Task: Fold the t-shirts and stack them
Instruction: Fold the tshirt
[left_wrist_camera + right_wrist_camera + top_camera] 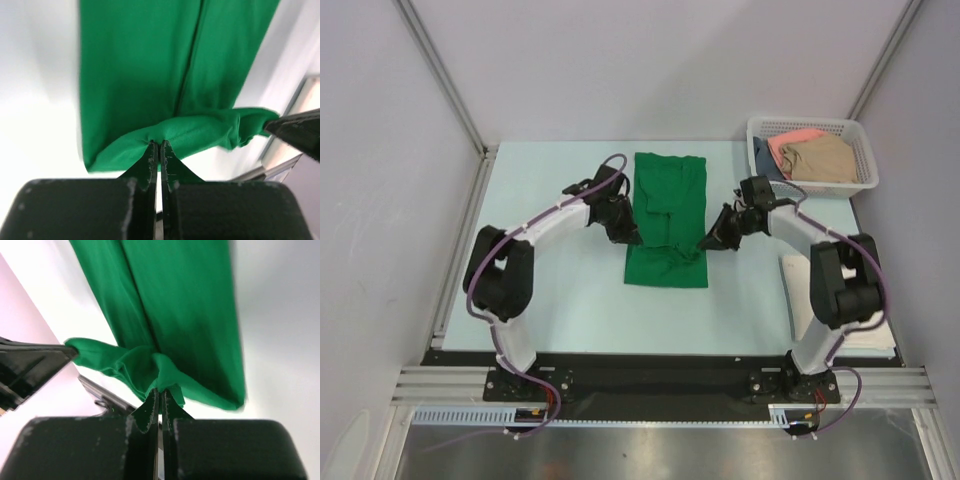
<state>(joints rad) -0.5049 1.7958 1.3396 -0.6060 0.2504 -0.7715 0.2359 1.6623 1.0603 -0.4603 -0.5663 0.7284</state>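
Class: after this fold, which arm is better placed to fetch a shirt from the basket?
Right. The basket stands far right, near the right gripper; the left gripper lies beyond the green shirt, which both grip.

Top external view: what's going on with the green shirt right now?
Both arms are on the bright green cloth t-shirt, spread lengthwise on the pale table. The left gripper is shut on its left edge, the right gripper on its right edge, bunching the cloth between them. A salmon-pink shirt, a tan shirt and a dark blue shirt sit in the white plastic mesh basket at the far right. A cream-white folded shirt lies beside the right arm.
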